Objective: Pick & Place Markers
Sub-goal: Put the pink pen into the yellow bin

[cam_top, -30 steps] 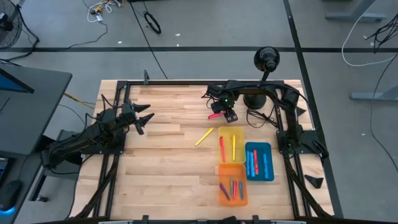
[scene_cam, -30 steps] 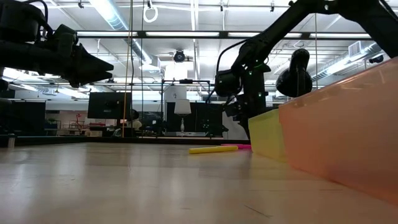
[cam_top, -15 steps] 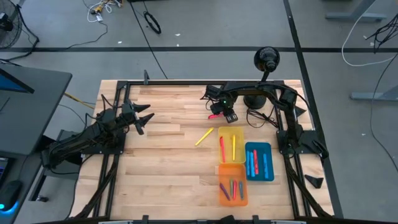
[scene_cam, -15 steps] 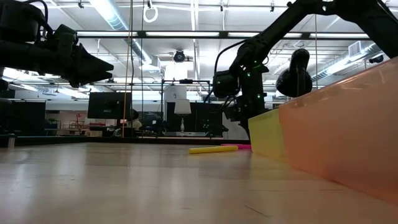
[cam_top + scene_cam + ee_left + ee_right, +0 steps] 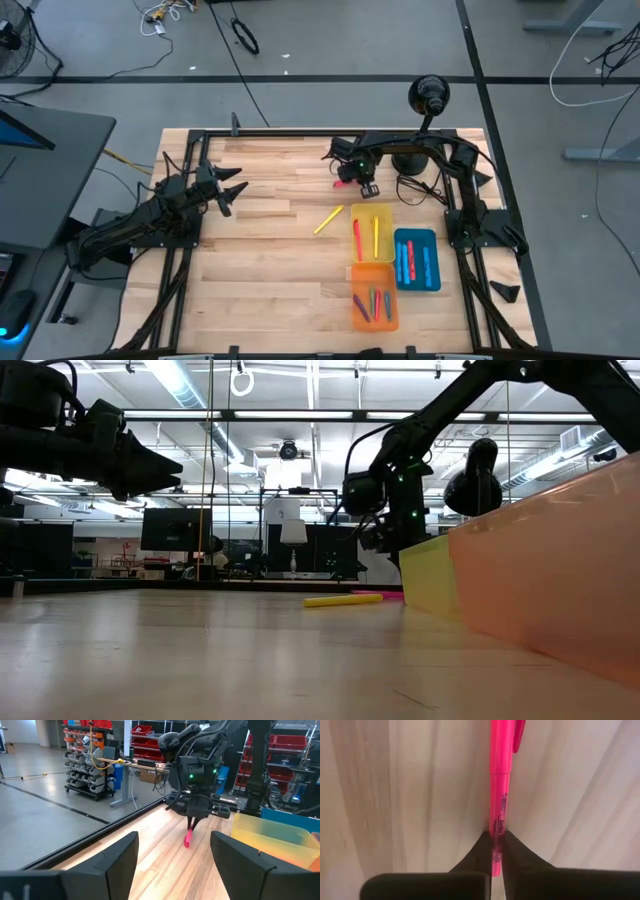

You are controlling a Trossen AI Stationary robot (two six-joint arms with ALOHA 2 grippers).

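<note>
The right hand (image 5: 496, 842) is clenched on the thin pink plastic marker (image 5: 499, 780), its 2 dark fingers (image 5: 520, 855) pinching one end while the rest of the stick reaches out over the light wooden desk (image 5: 270, 260); in the high view this right hand (image 5: 352, 180) sits near the desk's far edge, just beyond the flat rectangular yellow tray (image 5: 372, 234); from the left wrist view the pink marker (image 5: 189, 836) hangs tilted from the hand with its lower end at the desk. A thin yellow marker (image 5: 328, 220) lies loose on the desk just beside the yellow tray; that tray holds 2 markers, the blue tray (image 5: 416, 260) and the orange tray (image 5: 373, 296) hold several more. The left hand (image 5: 228, 192) waits over the desk's left side, released, its fingers (image 5: 119, 860) spread and holding nothing.
</note>
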